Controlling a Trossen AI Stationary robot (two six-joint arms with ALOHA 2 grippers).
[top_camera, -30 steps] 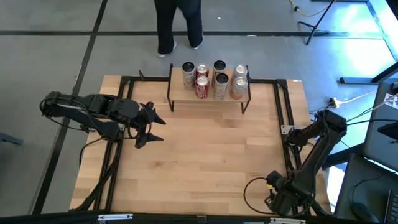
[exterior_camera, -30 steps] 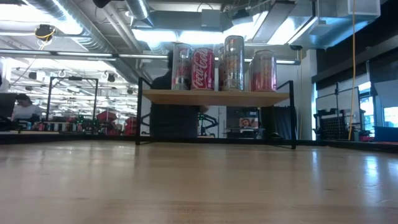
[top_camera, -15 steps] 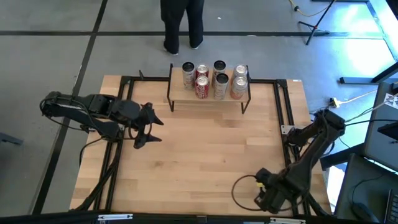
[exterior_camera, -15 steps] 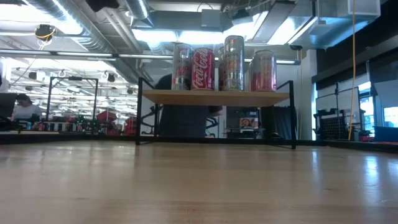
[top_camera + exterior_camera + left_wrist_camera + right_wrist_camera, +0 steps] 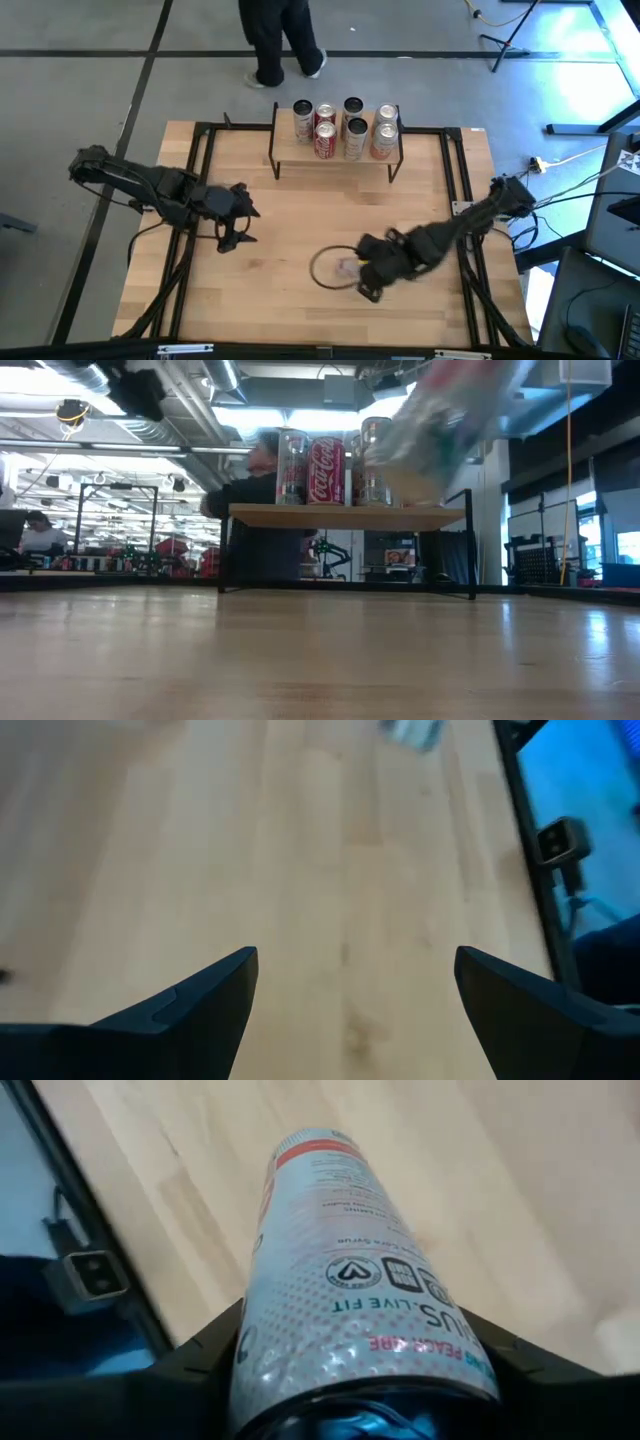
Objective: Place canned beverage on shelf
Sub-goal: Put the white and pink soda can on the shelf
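Swung out over mid-table, right hand (image 5: 362, 280) clamps the can (image 5: 345, 1290), lying lengthwise between its fingers.

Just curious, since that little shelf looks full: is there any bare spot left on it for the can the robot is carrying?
The shelf is bare at its left front, beside the cans; the rest is crowded. The right gripper holds the can.

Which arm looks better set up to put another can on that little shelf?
The right. Its gripper already grips a can above the table, in front of the shelf. The left gripper hangs open and empty near the table's left side.
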